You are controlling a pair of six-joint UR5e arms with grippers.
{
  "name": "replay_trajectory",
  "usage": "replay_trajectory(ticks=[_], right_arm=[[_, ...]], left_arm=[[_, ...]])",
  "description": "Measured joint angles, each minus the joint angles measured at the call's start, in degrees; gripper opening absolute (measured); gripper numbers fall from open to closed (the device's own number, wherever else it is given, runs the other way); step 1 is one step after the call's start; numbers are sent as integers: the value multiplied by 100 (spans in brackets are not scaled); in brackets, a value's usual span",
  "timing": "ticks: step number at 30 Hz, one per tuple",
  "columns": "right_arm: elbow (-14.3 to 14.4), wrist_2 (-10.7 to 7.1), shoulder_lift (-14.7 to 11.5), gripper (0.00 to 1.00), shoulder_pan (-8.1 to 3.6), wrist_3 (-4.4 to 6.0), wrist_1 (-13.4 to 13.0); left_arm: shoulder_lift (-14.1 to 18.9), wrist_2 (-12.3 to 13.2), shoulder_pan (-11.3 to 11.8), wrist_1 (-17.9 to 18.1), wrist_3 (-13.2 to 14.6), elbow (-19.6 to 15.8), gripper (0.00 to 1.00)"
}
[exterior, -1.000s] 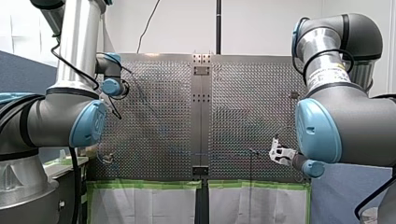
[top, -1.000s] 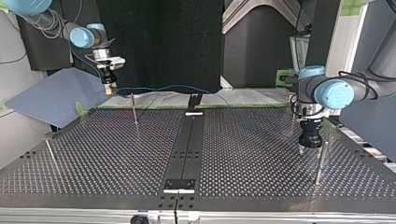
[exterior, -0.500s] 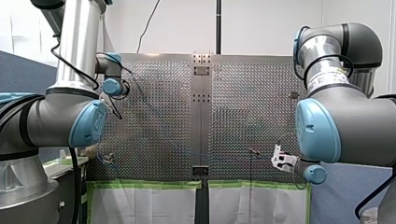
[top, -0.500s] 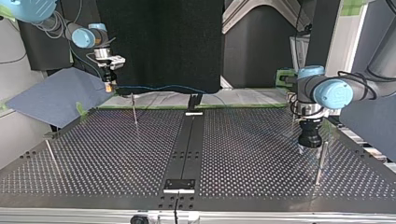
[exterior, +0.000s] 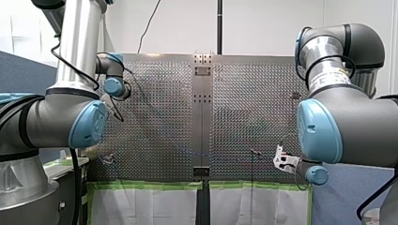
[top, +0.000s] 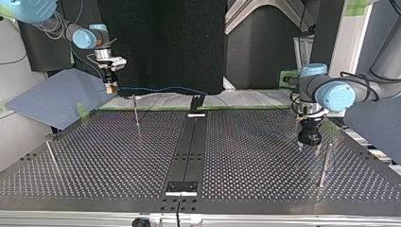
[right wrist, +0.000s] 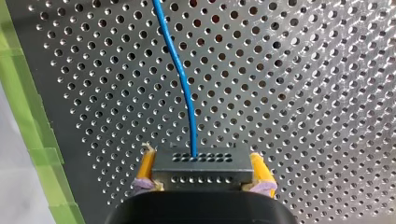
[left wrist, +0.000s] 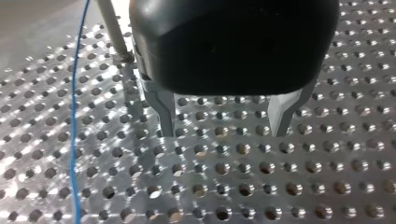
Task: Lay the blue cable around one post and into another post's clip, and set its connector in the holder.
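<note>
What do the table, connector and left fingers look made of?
Table: metal sheet, shiny, with punched holes. Connector: likely matte black plastic, moulded hole rows. My left gripper: fingers look like bare grey metal, with glints; body glossy black, probably plastic.

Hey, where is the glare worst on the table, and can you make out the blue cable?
Left wrist view: glare streaks the perforated table beside the blue cable, which reads clearly. Right wrist view: the table gleams ahead of the connector, cable plain. Front view: worst, the shiny table nearly swallows the cable.
</note>
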Motion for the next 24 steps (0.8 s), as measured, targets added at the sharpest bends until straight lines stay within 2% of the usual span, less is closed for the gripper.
replay_trajectory(ticks=[8,13,18,24], right_arm=[[-4,1,0,0,17,-2,56],[-17,1,-1,0,22,2,75],[-23,0,-1,0,24,3,80],[-53,0,-1,0,24,2,117]], left_arm=[[92,36,-26,-317,331,-229,100],[300,35,-15,-294,526,-456,100],[542,85,-23,-153,429,-700,100],[818,322,-29,-223,170,-975,100]])
